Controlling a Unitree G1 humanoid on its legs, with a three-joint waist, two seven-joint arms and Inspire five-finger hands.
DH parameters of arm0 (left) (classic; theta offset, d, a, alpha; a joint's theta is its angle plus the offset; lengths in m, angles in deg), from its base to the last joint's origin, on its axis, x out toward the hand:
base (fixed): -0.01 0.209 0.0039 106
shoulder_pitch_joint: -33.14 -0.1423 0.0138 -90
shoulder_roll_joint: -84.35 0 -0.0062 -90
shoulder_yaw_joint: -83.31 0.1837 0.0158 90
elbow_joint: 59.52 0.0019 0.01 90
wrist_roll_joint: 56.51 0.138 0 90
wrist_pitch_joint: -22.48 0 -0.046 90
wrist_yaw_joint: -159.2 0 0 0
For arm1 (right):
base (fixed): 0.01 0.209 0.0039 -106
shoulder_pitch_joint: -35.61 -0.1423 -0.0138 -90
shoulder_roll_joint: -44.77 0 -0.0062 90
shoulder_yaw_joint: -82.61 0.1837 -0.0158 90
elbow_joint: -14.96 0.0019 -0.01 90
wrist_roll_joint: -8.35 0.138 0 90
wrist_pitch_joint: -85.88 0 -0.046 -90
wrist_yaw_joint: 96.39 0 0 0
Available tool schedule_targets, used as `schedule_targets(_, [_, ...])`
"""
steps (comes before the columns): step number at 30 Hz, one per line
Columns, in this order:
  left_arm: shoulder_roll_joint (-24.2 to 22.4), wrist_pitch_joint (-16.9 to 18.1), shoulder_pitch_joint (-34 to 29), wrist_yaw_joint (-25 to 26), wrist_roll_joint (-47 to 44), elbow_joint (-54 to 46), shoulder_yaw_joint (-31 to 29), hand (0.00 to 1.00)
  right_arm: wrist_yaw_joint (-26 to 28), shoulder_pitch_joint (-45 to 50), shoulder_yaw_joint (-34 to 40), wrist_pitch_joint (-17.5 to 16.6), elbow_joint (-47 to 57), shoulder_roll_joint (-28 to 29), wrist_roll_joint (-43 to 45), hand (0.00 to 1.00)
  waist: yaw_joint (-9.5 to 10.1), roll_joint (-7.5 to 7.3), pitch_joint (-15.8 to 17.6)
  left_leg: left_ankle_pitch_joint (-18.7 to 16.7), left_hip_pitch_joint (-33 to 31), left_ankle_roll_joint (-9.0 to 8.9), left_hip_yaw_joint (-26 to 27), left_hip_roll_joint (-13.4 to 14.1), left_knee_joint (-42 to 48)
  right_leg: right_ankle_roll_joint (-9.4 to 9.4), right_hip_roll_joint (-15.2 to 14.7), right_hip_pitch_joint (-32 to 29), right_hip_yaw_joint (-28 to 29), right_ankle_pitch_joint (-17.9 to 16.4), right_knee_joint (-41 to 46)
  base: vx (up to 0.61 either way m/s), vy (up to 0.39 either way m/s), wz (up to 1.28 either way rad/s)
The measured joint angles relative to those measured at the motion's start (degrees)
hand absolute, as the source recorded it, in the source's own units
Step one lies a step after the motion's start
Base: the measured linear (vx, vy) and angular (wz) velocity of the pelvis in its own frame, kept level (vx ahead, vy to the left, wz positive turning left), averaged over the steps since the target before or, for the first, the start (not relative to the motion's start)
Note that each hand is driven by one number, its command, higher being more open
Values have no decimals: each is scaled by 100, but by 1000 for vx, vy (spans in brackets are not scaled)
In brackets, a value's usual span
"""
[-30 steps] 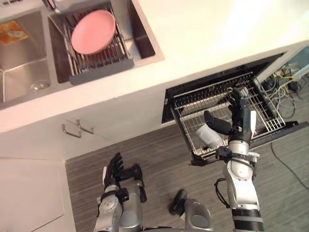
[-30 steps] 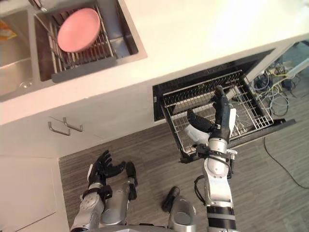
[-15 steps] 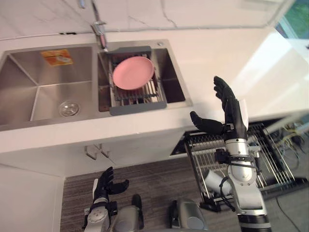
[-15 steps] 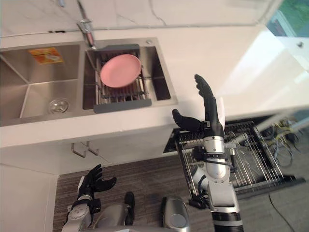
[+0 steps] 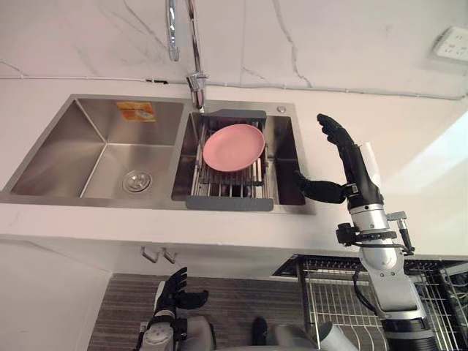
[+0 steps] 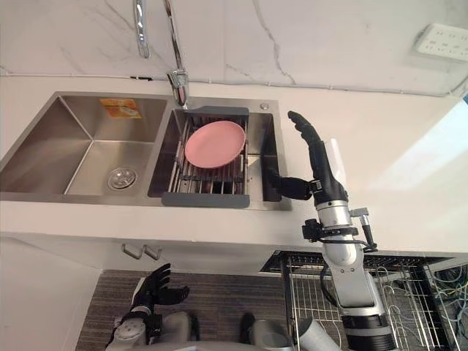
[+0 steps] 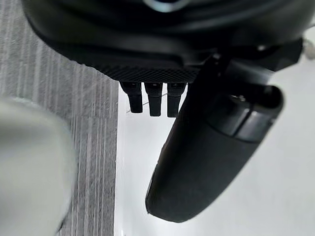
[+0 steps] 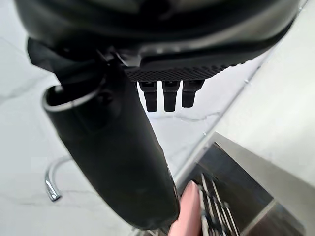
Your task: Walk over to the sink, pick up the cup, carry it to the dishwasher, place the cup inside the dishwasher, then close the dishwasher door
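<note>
The pale cup (image 5: 330,338) lies on its side in the pulled-out wire rack (image 5: 365,292) of the dishwasher, below the counter's edge at the lower right. My right hand (image 5: 351,164) is raised over the white counter just right of the sink, open, fingers straight and thumb spread, holding nothing. In the right wrist view its fingers (image 8: 170,96) point toward the faucet and the pink plate (image 8: 189,211). My left hand (image 5: 175,287) hangs low near the floor in front of the cabinet, open and holding nothing.
A double steel sink (image 5: 95,146) has a grey drying rack (image 5: 230,191) with a pink plate (image 5: 233,147) in its right basin. A tall faucet (image 5: 191,44) rises behind it. Cabinet handles (image 5: 157,254) stick out below the counter. A wall socket (image 5: 453,44) sits at the far right.
The camera has tilted up from the dishwasher to the sink. My right hand left the cup in the rack and rose above the counter, empty.
</note>
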Motion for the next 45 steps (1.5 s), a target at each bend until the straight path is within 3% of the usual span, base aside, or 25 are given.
schedule_targets(6, [117, -37, -181, -7, 227, -1, -2, 90, 122, -1, -112, 1, -296, -4, -124, 90, -9, 23, -3, 432, 450, 143, 10, -349, -967, 164, -251, 164, 27, 164, -323, -14, 78, 8])
schedule_targets(10, [150, -51, -224, -19, 288, 51, -3, 90, 213, -7, -197, 16, -643, -17, -180, 90, -7, 16, -8, 683, 675, 140, 18, -394, -1522, 191, -257, 159, 40, 244, -408, -55, 7, 0])
schedule_targets(22, [172, -53, -359, -31, 340, 179, -9, 90, 163, -535, -543, 25, -1225, -317, -629, 90, -1, 13, -193, 1099, 783, 119, -41, -404, -2091, 215, -204, 158, -6, 421, -680, -50, 3, 2])
schedule_targets(37, [167, -54, -361, -11, 340, 186, -47, 90, 95, -931, -707, 51, -1333, -626, -855, 90, 9, 0, -204, 1210, 752, 145, -218, -418, -2189, 181, -194, 204, -172, 474, -791, 7, -4, 6])
schedule_targets(45, [177, -53, -355, -13, 338, 185, -55, 90, 97, -1264, -789, 53, -1333, -1105, -904, 90, 1, -63, -217, 1210, 737, 145, -295, -436, -2193, 183, -196, 249, -240, 475, -846, 6, -2, 5])
